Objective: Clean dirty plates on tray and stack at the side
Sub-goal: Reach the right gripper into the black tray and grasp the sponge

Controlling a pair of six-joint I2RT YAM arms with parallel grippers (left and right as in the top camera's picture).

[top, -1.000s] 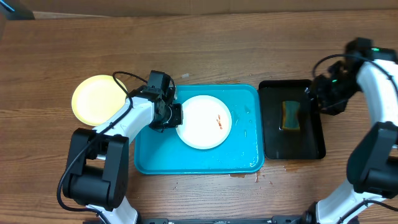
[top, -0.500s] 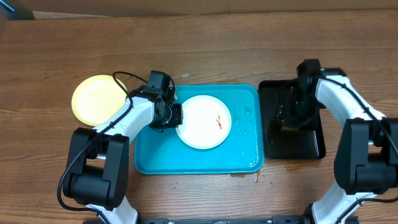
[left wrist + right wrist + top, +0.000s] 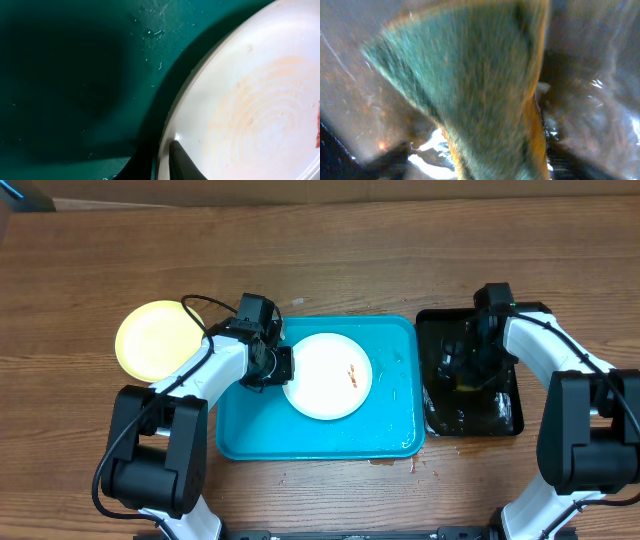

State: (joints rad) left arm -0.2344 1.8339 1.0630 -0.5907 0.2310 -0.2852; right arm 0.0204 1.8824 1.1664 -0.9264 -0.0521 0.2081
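r arm (image 3: pixel 545 345) swung in, elbow bent, r gripper (image 3: pixel 468 368) over sponge (image 3: pixel 470 85), state unclear; l gripper (image 3: pixel 287 369) pinches white plate (image 3: pixel 328 375) rim.

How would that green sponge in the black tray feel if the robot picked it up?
Probably soft and squashy: the sponge shows a fuzzy green scouring face over an orange foam body. Likely light, though perhaps soggy and dripping, since the black tray around it glistens with water. It shouldn't roll or break.
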